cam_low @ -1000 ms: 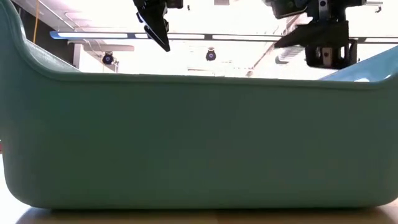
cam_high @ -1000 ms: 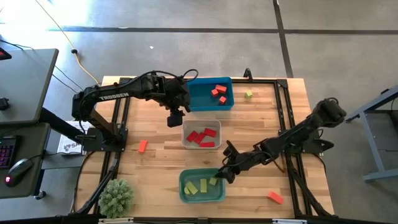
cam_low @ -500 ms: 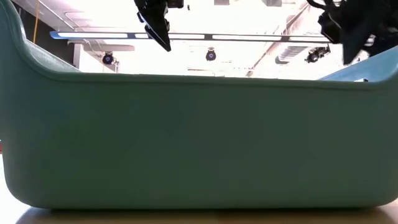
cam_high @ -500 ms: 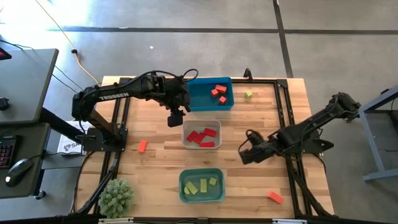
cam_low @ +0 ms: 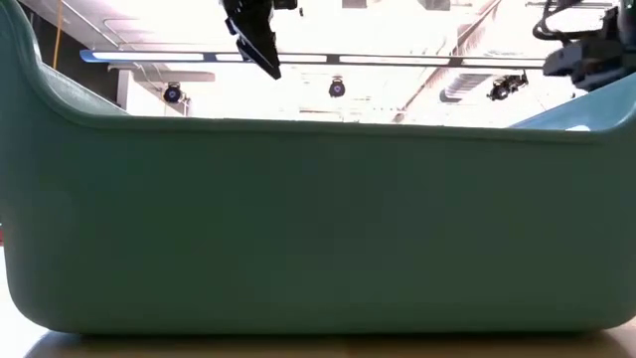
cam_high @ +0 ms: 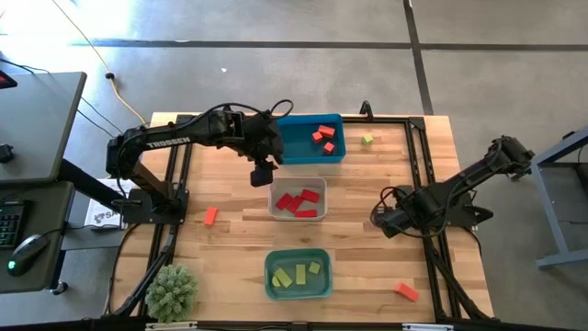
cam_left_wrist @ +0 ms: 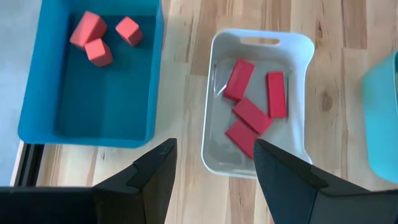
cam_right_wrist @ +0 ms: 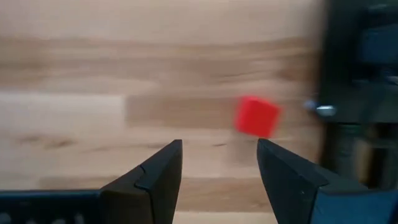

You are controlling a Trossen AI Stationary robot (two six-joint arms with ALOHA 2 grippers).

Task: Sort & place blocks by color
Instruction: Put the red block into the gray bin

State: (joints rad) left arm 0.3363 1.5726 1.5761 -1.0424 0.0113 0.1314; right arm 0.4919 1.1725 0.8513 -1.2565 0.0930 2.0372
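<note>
Blocks sorted across 3 bins, a few loose on surface (cam_high: 230, 248). Left gripper (cam_high: 262, 173) parted and empty, hovering between blue bin (cam_high: 310, 154) with 3 orange blocks (cam_high: 322, 136) and clear-grey bin (cam_high: 297, 213) with 4 red blocks (cam_high: 299, 202). Right gripper (cam_high: 384, 219) parted and empty, low at right side of surface, an orange-red block (cam_right_wrist: 256, 116) just ahead. Teal bin (cam_high: 298, 291) holding 3 yellow-green blocks (cam_high: 299, 274). Loose: orange block (cam_high: 210, 216) at left, another orange block (cam_high: 406, 291) at front right, green block (cam_high: 367, 140) beside blue bin.

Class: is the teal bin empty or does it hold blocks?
Not empty: the teal bin holds three yellow-green blocks, seen from above.
</note>
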